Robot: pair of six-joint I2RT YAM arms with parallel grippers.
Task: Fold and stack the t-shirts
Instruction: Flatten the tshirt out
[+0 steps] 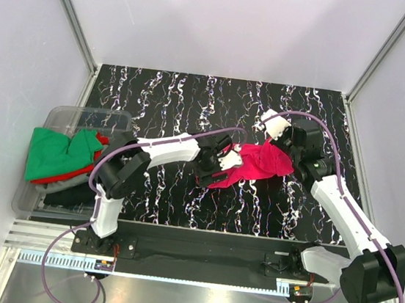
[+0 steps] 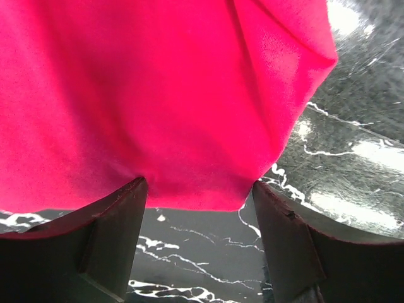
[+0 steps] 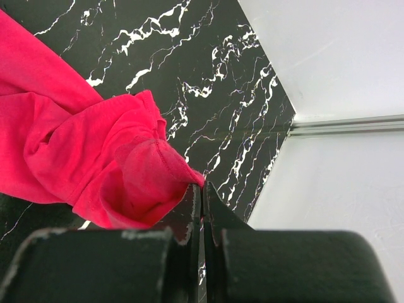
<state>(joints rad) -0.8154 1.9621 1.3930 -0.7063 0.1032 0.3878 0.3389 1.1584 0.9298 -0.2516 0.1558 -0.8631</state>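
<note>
Most of dark t-shirt (image 1: 64, 194) under green t-shirt (image 1: 53, 152)

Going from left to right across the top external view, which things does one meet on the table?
The plastic bin with the green t-shirt → left gripper → crimson t-shirt → right gripper.

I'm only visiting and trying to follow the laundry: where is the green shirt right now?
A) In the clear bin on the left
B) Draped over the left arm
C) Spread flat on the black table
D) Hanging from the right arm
A: the green shirt lies on top in the clear bin at the left, while only the pink shirt is on the black table.
</note>
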